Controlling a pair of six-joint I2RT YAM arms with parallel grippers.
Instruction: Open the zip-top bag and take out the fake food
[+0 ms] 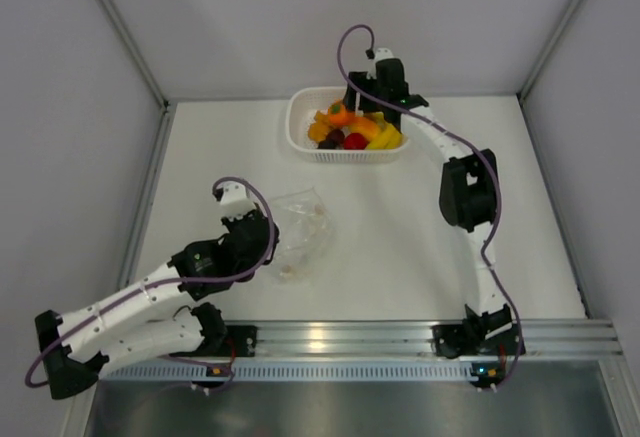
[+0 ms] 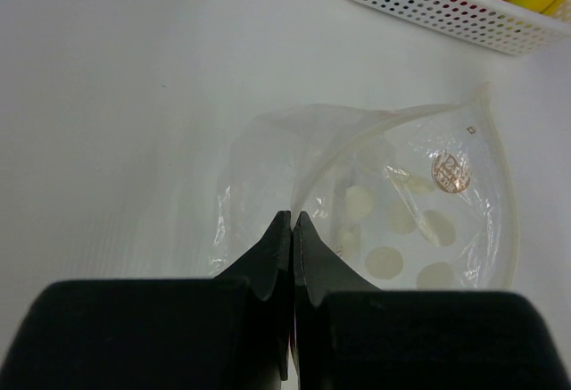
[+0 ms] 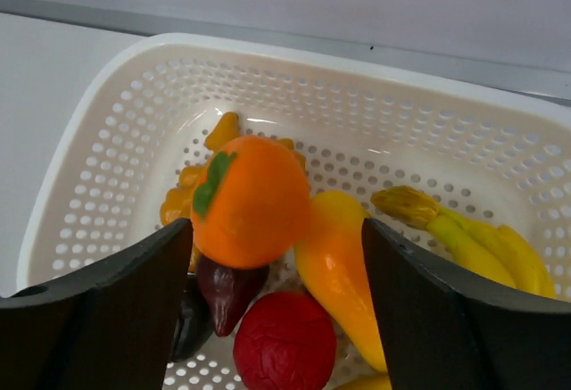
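Observation:
The clear zip-top bag [image 1: 302, 229] with white dots hangs from my left gripper and looks empty; in the left wrist view [image 2: 410, 216] its mouth gapes open. My left gripper [image 1: 264, 229] is shut, and the bag's rim runs into its tips [image 2: 293, 222]. The fake food [image 1: 350, 129] lies in the white basket [image 1: 300, 125]. My right gripper [image 1: 364, 105] hangs open over it [image 3: 277, 225], with the round orange [image 3: 250, 198] between the fingers, just let go above a dark purple piece [image 3: 227, 292], beside a red fruit [image 3: 285, 341], a yellow piece [image 3: 343, 274] and a banana [image 3: 473, 238].
The white perforated basket [image 3: 107, 140] stands at the back of the table near the rear wall; its near wall shows in the left wrist view [image 2: 428, 2]. Grey walls close in the table on three sides. A metal rail [image 1: 350, 337] with both arm bases runs along the near edge.

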